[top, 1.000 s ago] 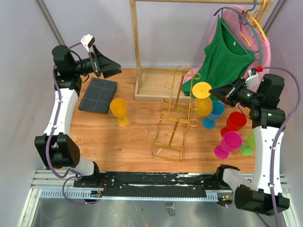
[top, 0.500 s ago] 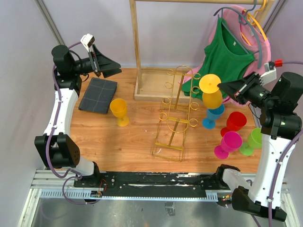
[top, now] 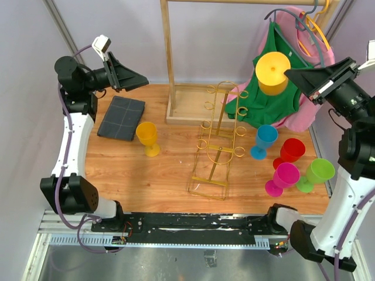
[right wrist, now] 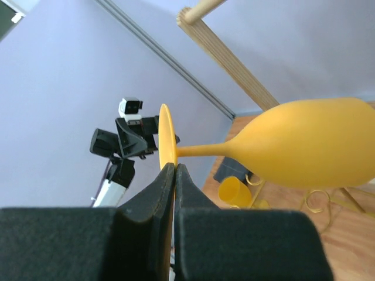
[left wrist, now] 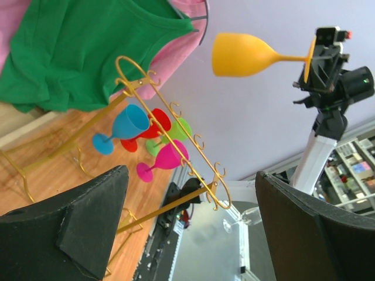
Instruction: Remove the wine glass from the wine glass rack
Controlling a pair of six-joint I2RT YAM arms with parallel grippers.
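Observation:
The yellow wine glass (top: pixel 273 71) hangs in the air at the back right, well above and clear of the gold wire wine glass rack (top: pixel 220 137). My right gripper (top: pixel 288 73) is shut on the rim of its flat base, with the bowl (right wrist: pixel 316 143) pointing away from the pads (right wrist: pixel 153 199). In the left wrist view the same glass (left wrist: pixel 243 54) lies sideways high above the rack (left wrist: pixel 176 134). My left gripper (top: pixel 143 79) is raised at the back left. It stands open with nothing between its fingers (left wrist: pixel 88 228).
A second yellow glass (top: pixel 147 136) stands left of the rack. Blue (top: pixel 265 139), red (top: pixel 291 151), pink (top: pixel 283 177) and green (top: pixel 316 173) glasses cluster at the right. A dark cloth (top: pixel 121 117) lies at the back left. The wooden clothes rail (top: pixel 168 58) holds a green shirt (top: pixel 281 102).
My right arm has carried the yellow glass up and to the right, away from the rack. The left gripper has shifted slightly up and left, staying open.

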